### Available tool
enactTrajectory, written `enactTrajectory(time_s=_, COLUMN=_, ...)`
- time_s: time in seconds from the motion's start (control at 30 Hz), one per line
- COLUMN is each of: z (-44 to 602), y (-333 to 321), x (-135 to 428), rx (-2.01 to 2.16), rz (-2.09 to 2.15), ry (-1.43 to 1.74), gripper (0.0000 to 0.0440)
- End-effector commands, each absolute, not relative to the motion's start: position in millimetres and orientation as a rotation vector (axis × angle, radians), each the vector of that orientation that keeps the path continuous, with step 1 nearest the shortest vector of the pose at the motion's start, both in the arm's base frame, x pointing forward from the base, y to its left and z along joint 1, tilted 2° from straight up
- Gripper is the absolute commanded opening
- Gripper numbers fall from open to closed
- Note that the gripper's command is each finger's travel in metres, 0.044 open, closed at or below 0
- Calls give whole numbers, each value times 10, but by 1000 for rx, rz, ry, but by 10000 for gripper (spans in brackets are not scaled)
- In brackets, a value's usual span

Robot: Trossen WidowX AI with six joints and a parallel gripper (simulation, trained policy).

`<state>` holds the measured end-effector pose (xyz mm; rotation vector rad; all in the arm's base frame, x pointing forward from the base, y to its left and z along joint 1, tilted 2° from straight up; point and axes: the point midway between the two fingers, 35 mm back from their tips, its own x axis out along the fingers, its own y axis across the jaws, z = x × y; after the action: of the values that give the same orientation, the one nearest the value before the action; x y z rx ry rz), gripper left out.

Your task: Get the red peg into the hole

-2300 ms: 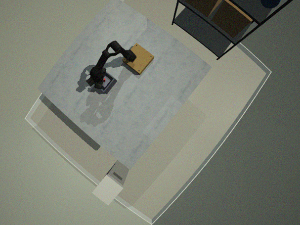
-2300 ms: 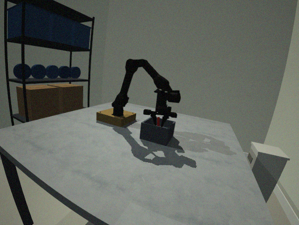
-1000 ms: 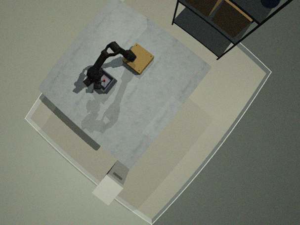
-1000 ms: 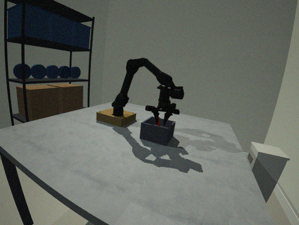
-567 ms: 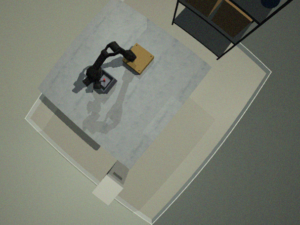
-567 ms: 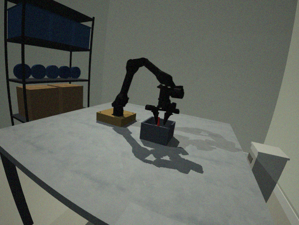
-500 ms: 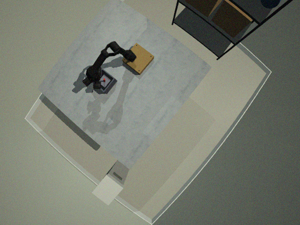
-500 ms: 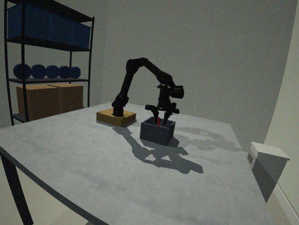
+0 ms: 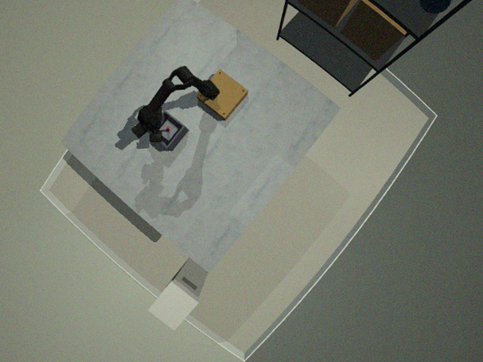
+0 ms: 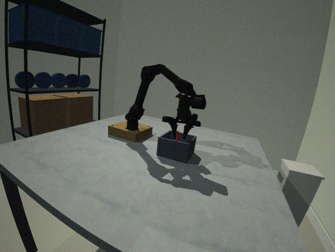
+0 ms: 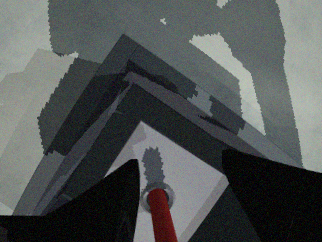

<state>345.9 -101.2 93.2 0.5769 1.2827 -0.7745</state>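
The red peg (image 9: 167, 128) (image 10: 177, 136) (image 11: 162, 215) stands roughly upright inside the open dark grey box (image 10: 173, 149). In the wrist view its lower end is inside the grey ring (image 11: 145, 199) of the hole in the pale plate (image 11: 200, 175). How deep it sits cannot be read exactly. My gripper (image 10: 179, 138) (image 11: 180, 162) is open and points down, its fingertips at about the height of the box rim. The fingers stand apart on either side of the peg, with a visible gap to each in the wrist view. The arm hides part of the box in the top view.
The arm's base stands on a yellow block (image 9: 231, 98) (image 10: 121, 133) beside the box on the grey marbled table (image 9: 249, 161) (image 10: 108, 167). The fingertips are over the opening of the box. A shelf rack with blue bins and brown boxes stands beyond the table.
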Motion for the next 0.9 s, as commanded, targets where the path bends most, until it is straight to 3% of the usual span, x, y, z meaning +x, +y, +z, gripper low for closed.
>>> enactTrajectory(time_s=0.0, z=958, y=-1031, x=3462, rx=564, rz=-772, ry=1281, gripper=230)
enactTrajectory(time_s=0.87, z=1069, y=-1078, x=3468, rx=529, rz=-758, ry=1263, gripper=274)
